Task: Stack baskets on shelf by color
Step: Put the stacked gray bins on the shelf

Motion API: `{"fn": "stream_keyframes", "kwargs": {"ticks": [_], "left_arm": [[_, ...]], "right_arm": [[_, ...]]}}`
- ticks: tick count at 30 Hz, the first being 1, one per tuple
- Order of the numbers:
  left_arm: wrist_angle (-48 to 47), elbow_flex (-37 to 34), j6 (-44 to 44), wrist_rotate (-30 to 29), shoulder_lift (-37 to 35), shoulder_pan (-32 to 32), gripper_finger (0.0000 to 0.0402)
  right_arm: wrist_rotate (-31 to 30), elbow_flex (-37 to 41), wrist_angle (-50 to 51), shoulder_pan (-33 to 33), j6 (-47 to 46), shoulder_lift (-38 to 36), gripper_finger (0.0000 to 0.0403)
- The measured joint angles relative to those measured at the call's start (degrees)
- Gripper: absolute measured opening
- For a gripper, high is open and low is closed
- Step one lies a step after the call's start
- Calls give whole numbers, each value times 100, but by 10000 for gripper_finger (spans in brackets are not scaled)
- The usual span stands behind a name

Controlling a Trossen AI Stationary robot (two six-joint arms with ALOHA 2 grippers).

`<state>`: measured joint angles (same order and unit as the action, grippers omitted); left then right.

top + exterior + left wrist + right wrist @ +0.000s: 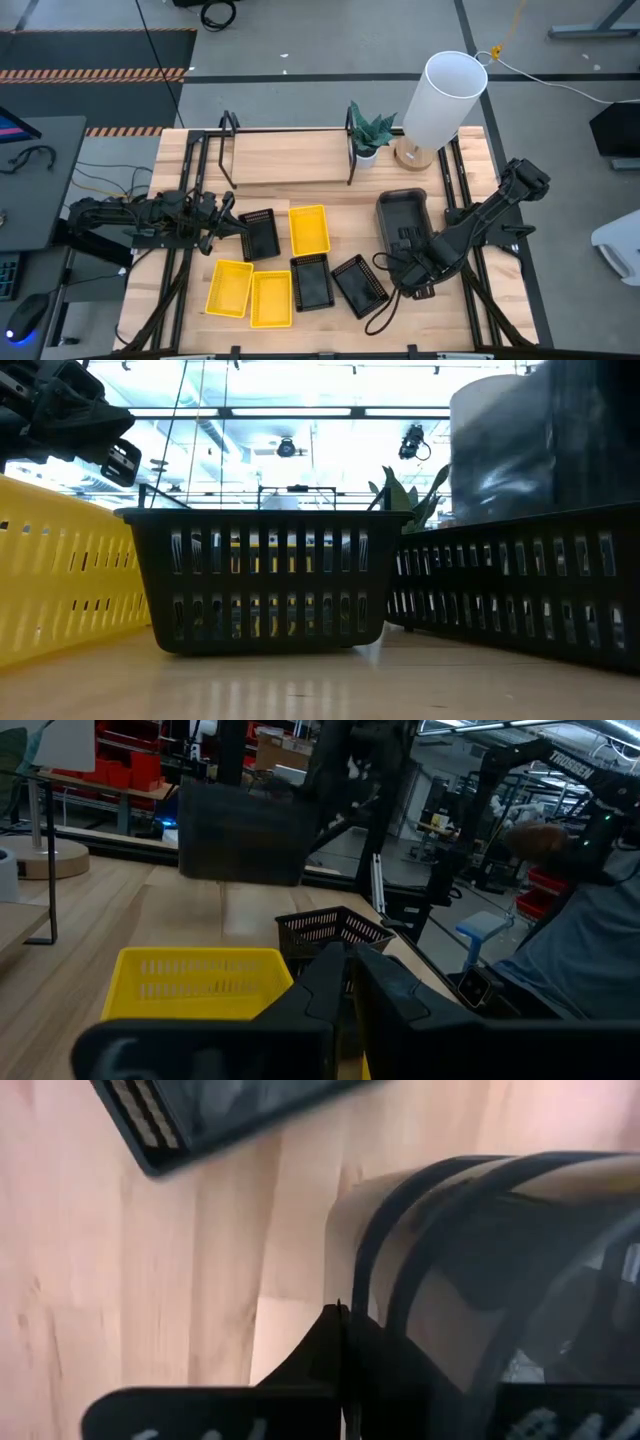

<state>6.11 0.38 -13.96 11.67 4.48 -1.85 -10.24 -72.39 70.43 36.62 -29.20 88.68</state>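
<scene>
The shelf [290, 158] stands along the table's far side. Three yellow baskets [309, 229], [229, 288], [271, 298] and three black mesh baskets [260, 234], [311, 282], [359, 285] rest flat on the tabletop. One dark grey basket is in the air right of them, also seen in the left wrist view [245, 830]. My right gripper [412, 262] is at the grey basket's near end, shut on it. My left gripper [228, 215] is shut, raised [112, 455] just left of a black mesh basket and touching nothing. My right gripper holds the grey basket by the rim of its near end wall [372, 1295], coming from the far right and pointing nearly straight down. One finger [300, 1370] shows outside the wall; the basket hides the other. The basket is lifted off the table.
A white lamp [440, 100] on a wooden base and a small potted plant [368, 135] stand at the shelf's right end. A dark cable [385, 315] loops on the table near the right arm. Bare wood lies between the shelf and the baskets.
</scene>
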Motion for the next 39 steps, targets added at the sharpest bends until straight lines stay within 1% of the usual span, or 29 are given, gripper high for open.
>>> {"fn": "stream_keyframes", "kwargs": {"ticks": [3, 7, 10, 14, 18, 24, 29, 33, 39], "left_arm": [[0, 2, 0, -1, 0, 1, 36], [0, 1, 0, 0, 1, 1, 38], [-26, 2, 0, 1, 1, 0, 36], [-20, 2, 0, 1, 0, 2, 31], [-5, 2, 0, 1, -1, 0, 31], [-4, 0, -2, 1, -1, 0, 38], [-4, 2, -1, -1, -1, 0, 36], [-4, 0, -2, 1, 1, 0, 31], [-4, 1, 0, -1, -1, 0, 34]], "right_arm": [[-246, -387, 84, -2, 133, 36, 12], [-337, -929, 227, -18, 369, 157, 12], [-511, -1533, 500, -54, 622, 445, 12], [-620, -2536, 913, -192, 1266, 1087, 12], [-599, -3589, 1246, -526, 1991, 1678, 12], [-541, -4759, 1324, -1433, 2712, 2255, 16], [-110, -5229, 1319, -2272, 3224, 2589, 14], [324, -5295, 1119, -2794, 3657, 2764, 14], [393, -5293, 940, -3322, 4282, 3085, 14]]}}
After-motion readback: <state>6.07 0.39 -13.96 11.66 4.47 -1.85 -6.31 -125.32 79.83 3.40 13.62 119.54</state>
